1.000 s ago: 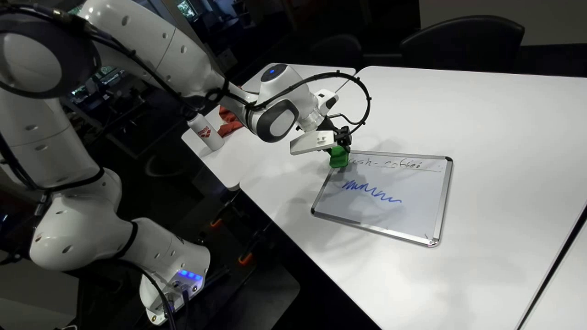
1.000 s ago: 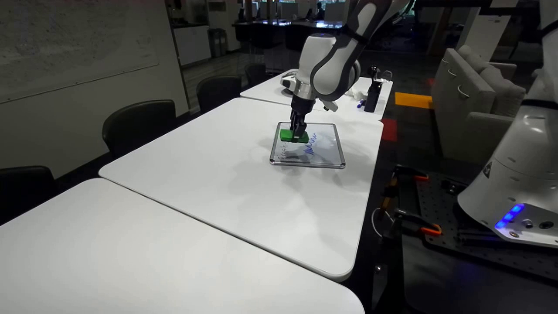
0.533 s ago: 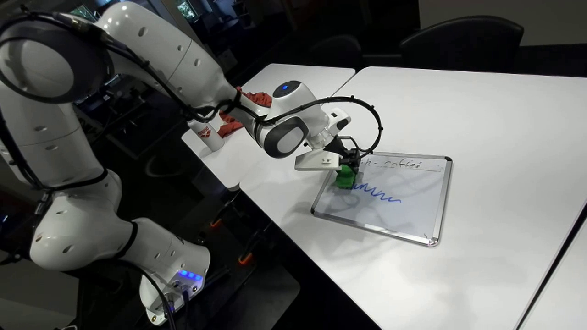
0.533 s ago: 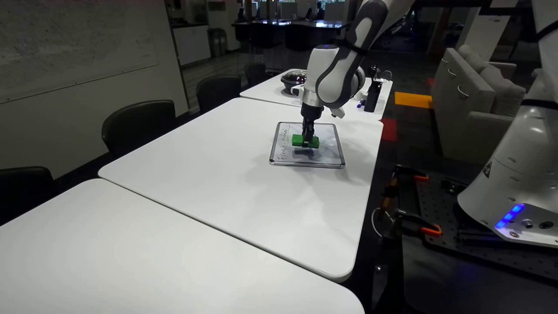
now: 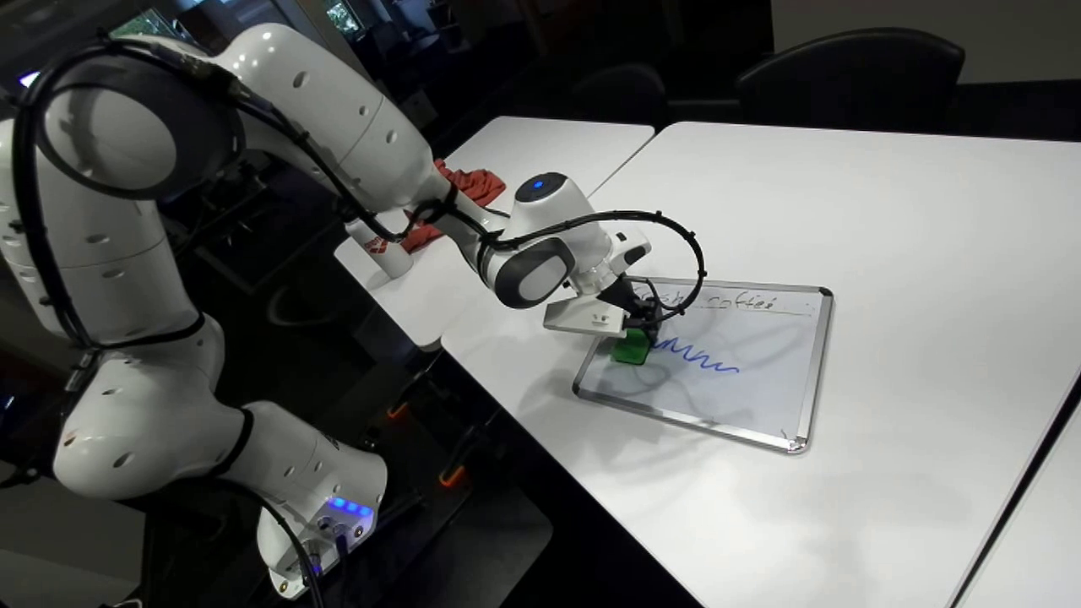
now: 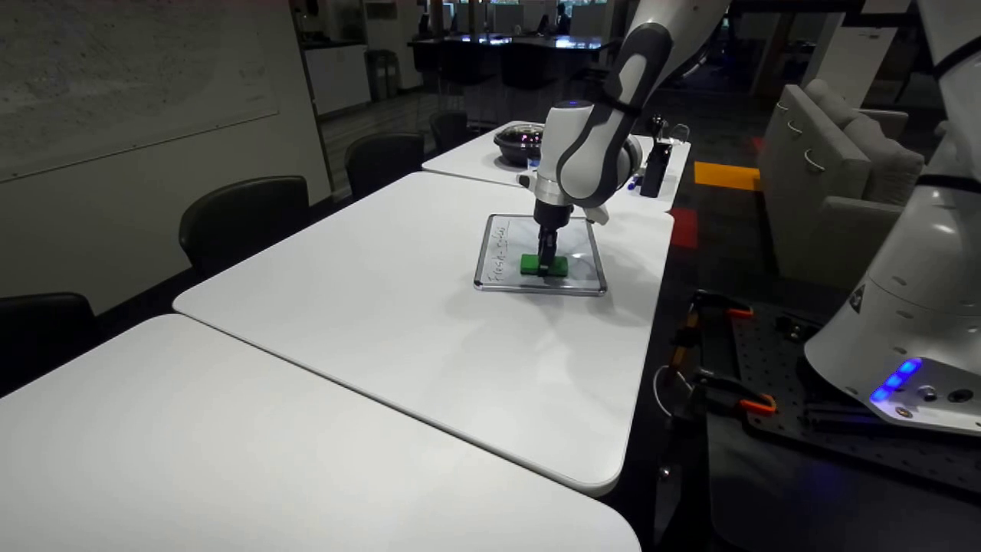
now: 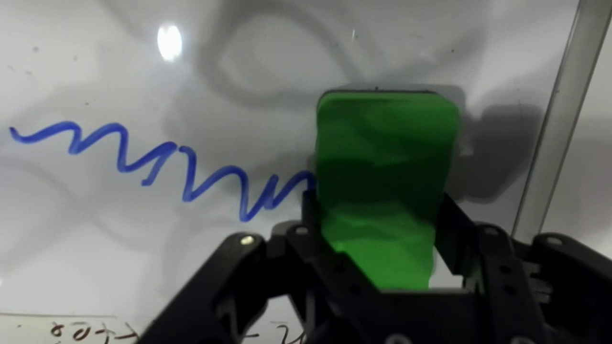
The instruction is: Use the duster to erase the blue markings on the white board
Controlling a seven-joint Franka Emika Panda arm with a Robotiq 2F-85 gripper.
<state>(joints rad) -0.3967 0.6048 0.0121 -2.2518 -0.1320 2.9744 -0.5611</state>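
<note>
- The hand (image 7: 377, 204) grasps the green duster (image 7: 385, 177) by its long sides.
- The duster sits over one end of the blue marks (image 7: 190, 174), near a short edge of the board (image 5: 735, 404); contact is unclear.
- Erasing seems barely begun, if at all: the visible blue looks unsmeared, all left to wipe.
- Dark writing (image 5: 746, 301) runs along a long edge, outside the job.
</note>
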